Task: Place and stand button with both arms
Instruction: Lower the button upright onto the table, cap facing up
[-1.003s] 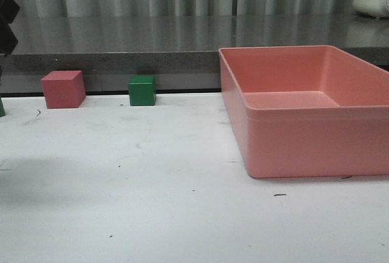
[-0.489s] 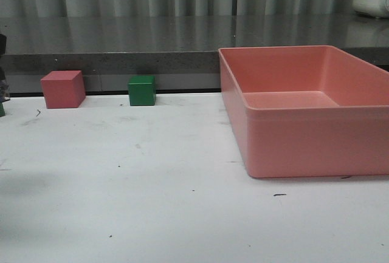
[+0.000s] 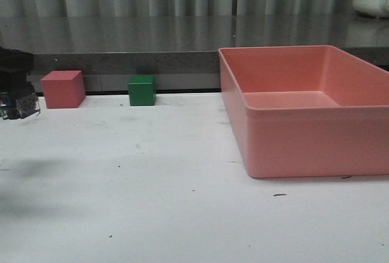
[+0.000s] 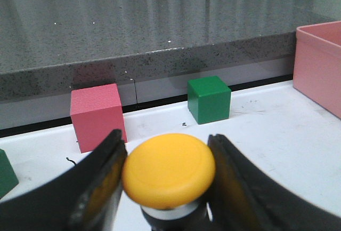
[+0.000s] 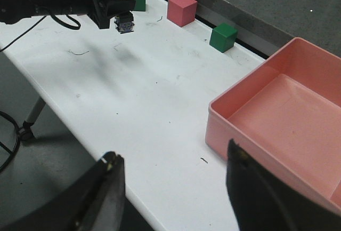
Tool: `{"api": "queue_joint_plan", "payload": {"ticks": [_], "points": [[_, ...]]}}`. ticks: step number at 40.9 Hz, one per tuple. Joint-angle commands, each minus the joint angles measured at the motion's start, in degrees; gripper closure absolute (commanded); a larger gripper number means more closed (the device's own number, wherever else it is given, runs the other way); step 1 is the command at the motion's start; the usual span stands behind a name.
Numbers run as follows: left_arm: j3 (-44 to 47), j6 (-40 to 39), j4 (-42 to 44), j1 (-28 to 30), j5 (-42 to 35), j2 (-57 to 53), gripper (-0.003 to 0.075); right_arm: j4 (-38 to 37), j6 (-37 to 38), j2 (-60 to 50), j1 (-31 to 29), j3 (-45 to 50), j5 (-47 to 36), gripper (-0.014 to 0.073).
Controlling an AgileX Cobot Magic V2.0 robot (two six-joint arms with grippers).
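Button (image 4: 168,170) between left gripper (image 4: 166,175) fingers, yellow cap touching both.

A pink cube (image 3: 62,88) and green cube (image 3: 142,90) sit left of the pink bin (image 3: 307,138).

I've got the button (image 4: 169,171) clamped in the left gripper (image 4: 166,185) — its round yellow cap faces the wrist camera, a pale ring and black collar just under it, one black finger (image 4: 98,188) pressed against each side. From the right wrist view the button (image 5: 124,18) hangs clear of the white table, cap uppermost, its black and clear base pointing down. The right gripper (image 5: 173,188) is spread wide — nothing between its fingers.
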Motion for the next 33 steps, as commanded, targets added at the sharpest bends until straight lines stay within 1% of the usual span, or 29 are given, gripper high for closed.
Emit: {"api": "queue_joint_plan", "payload": {"ticks": [1,3,14,23,33], "points": [[-1.1,0.0,-0.7,0.0,-10.1,1.2,0.0517,0.0,-0.6,0.5,-0.3,-1.2,-4.6,0.0147],[-1.1,0.0,-0.7,0.0,-12.0,2.6,0.0517,0.0,-0.6,0.5,-0.3,-1.2,-4.6,0.0147],[-1.1,0.0,-0.7,0.0,-17.0,8.5,0.0517,0.0,-0.6,0.5,-0.3,-1.2,-4.6,0.0147],[-2.4,0.0,-0.7,0.0,-17.0,12.5,0.0517,0.0,-0.6,0.5,-0.3,-1.2,-4.6,0.0147],[-3.8,0.0,-0.7,0.0,-17.0,13.5,0.0517,0.0,-0.6,0.5,-0.3,-1.2,-4.6,0.0147]]}}
